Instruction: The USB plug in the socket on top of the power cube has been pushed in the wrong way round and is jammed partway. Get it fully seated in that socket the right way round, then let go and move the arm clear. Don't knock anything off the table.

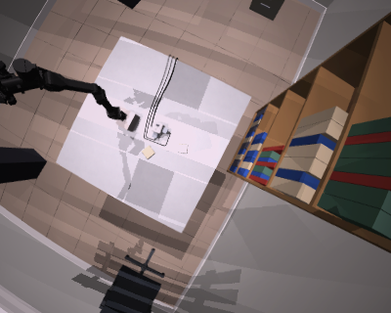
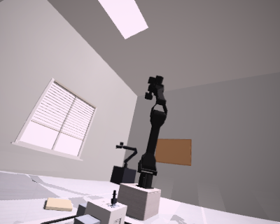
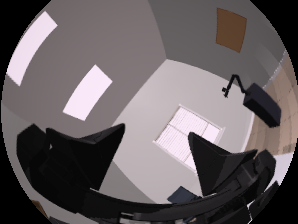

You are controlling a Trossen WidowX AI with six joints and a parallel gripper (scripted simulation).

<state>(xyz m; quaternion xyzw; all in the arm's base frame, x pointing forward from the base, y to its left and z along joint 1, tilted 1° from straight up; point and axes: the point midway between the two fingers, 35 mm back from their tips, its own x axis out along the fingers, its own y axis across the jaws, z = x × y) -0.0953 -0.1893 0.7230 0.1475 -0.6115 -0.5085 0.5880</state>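
Note:
The white power cube stands on the table. A black plug stands upright from its top in the exterior view; its orientation and depth in the socket are too small to tell. My gripper is open and empty, its two black fingers wide apart in the wrist view. The arm is raised nearly upright, so the gripper is high above the table, far from the plug. The wrist view faces the walls and ceiling and shows neither cube nor plug.
The arm's base block stands close behind the cube. Black cables run to the cube area. A tan block lies nearby, and a grey-blue block sits beside the cube. A bookshelf stands beyond the table.

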